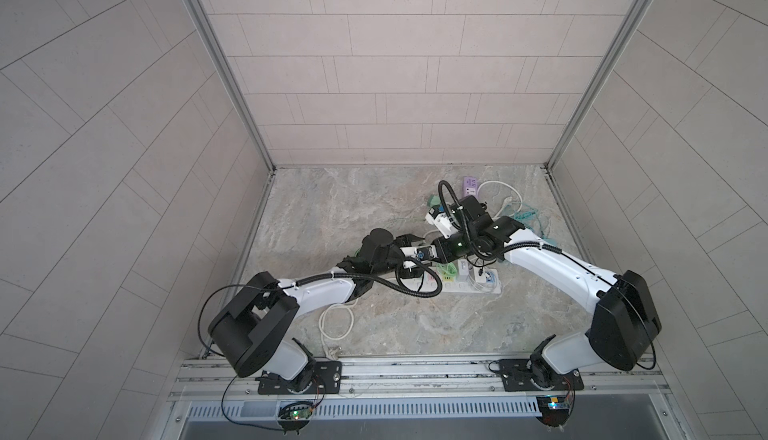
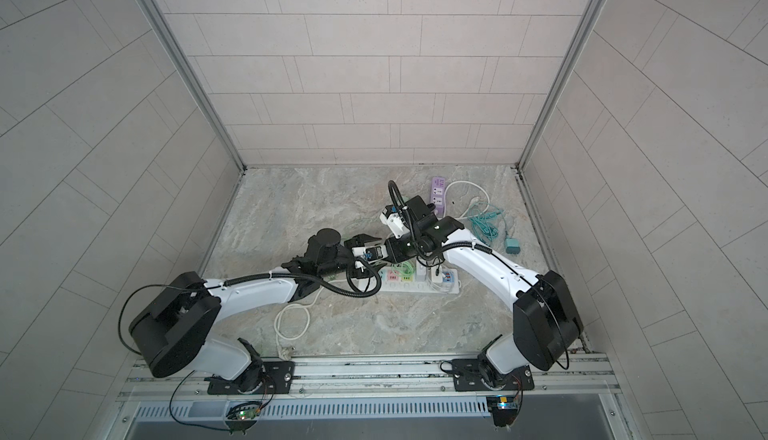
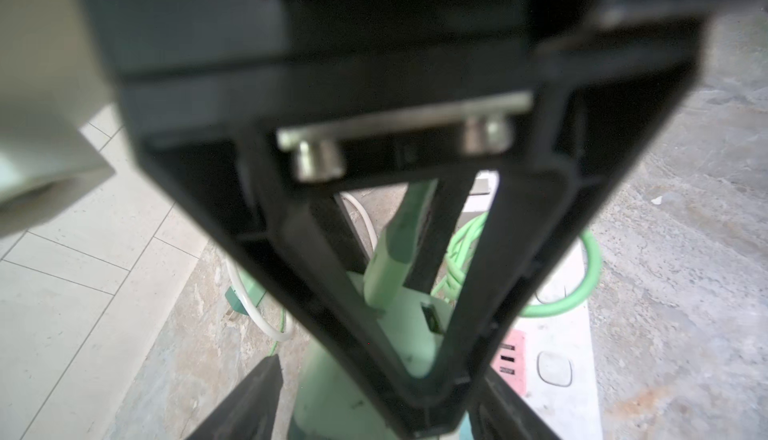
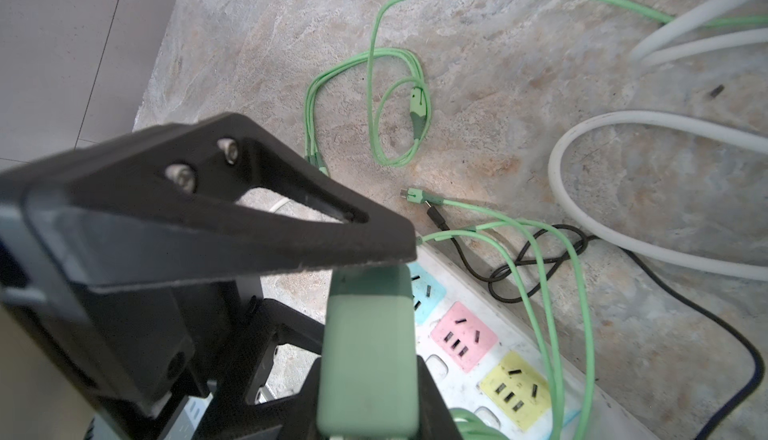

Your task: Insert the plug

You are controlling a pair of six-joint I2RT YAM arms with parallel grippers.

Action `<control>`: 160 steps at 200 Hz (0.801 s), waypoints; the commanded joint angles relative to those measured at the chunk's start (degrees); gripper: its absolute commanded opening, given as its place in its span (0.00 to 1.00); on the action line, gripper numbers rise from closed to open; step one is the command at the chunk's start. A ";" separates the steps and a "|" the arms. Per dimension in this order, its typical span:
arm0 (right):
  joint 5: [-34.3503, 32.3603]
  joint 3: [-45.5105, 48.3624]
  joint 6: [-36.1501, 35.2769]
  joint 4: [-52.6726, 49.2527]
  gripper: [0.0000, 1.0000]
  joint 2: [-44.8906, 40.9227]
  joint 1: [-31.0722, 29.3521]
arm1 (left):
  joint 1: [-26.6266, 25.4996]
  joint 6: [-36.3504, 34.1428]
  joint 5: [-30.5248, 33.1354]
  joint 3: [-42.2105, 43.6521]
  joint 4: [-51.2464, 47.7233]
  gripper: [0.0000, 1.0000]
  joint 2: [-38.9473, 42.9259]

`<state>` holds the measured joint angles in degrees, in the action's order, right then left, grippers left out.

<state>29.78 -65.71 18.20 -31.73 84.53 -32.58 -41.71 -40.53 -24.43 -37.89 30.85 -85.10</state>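
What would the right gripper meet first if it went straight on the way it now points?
The right gripper carries the green charger ahead of it, so the charger would probably reach the white power strip first, near its blue socket. Depth is unclear in the wrist view.

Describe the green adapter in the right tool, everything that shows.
The green adapter is a boxy, matte-looking plastic block in pale mint. The right tool is shut on it, holding it at the blue socket of the white power strip; whether its pins are in is hidden. In the left wrist view its face shows a small dark port beside a plugged-in green cable. The left tool stands open around it.
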 commanded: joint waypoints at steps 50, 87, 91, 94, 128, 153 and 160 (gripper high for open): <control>1.82 -0.03 -0.29 -0.12 0.01 -0.97 -0.13 | -1.75 -0.69 0.47 -0.06 3.09 0.45 -0.68; 1.61 -0.14 -0.19 -0.08 0.01 -1.38 -0.14 | -1.70 1.38 2.15 0.11 3.96 0.37 -0.26; 1.51 -0.16 -0.15 -0.05 0.01 -1.44 -0.20 | -1.69 1.85 2.38 0.15 4.16 0.41 -0.18; 1.43 -0.17 -0.14 -0.01 0.00 -1.47 -0.20 | -1.66 2.12 2.43 0.20 4.44 0.44 -0.11; 0.92 -0.30 -0.18 -0.07 0.00 -2.47 -0.11 | -1.64 3.43 3.61 0.62 3.84 0.67 0.47; 0.53 0.05 -0.14 0.00 0.00 -3.64 -0.11 | -1.59 3.10 5.42 0.94 1.80 0.68 1.32; 0.56 0.24 -0.17 0.30 0.00 -3.75 -0.05 | -1.61 2.78 5.58 1.36 2.30 0.68 1.43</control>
<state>30.20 -65.65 18.46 -31.99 83.64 -32.45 -43.51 -38.30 -20.69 -37.47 33.63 -84.95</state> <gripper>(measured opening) 0.251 0.682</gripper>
